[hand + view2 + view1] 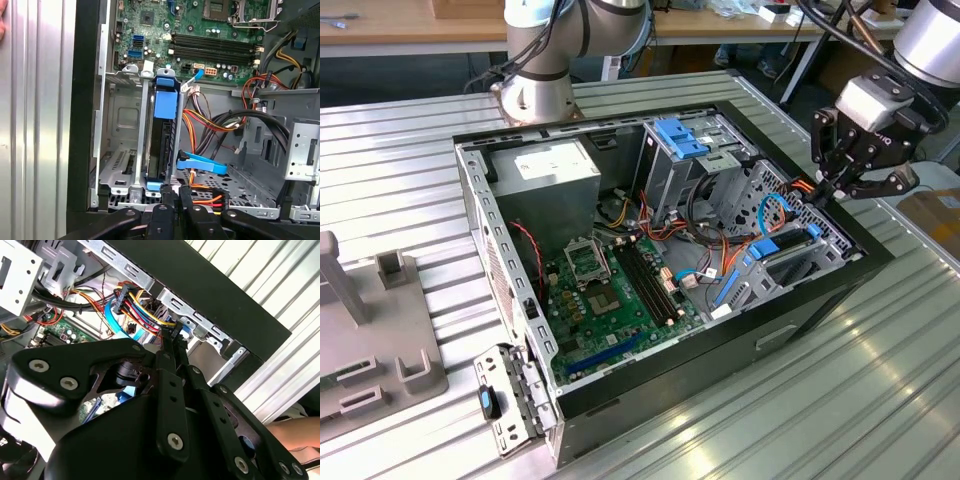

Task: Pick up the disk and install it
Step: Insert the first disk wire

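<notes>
While the disk [162,132] is sitting on edge in the drive bay [120,120] of the open computer case [800,312], the gripper [172,191] is hovering right at its near end, fingers closed on a cable plug. Judging by this, the install step is nearing completion. Any further seating is calling for a straight push along the bay, clear of the cables [202,125].

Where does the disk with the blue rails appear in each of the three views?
Exterior view: the disk sits inside the computer case, nearest the gripper.
First wrist view: the disk on edge, just beyond the gripper.
Second wrist view: cannot tell; the gripper covers much of the case.
Shared landmark: the gripper.
</notes>
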You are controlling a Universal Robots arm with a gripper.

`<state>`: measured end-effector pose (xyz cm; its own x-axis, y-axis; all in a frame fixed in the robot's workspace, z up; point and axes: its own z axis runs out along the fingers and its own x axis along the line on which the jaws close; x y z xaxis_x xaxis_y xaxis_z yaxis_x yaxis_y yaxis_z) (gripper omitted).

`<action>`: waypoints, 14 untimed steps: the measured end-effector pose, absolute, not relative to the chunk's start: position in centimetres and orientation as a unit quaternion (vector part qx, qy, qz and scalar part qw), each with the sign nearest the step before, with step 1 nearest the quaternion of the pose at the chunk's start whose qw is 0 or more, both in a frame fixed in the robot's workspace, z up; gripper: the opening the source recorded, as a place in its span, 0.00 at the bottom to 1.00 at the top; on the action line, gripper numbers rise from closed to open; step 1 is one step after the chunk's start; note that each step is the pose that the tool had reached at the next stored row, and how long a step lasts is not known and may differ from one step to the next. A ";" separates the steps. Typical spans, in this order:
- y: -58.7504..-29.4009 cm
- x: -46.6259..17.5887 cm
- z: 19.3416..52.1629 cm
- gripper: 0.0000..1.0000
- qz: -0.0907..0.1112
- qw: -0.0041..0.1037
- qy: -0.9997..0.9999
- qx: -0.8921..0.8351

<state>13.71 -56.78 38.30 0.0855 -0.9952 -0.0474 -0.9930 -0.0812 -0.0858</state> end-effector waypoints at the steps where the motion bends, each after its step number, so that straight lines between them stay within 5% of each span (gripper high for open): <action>1: -56.8 13.7 38.3 0.16 -0.012 0.048 0.676 -0.735; 14: -56.8 11.5 38.3 0.16 -0.012 0.048 0.677 -0.735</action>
<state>11.53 -56.78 38.27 0.0836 -0.9954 -0.0473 -0.9931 -0.0794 -0.0862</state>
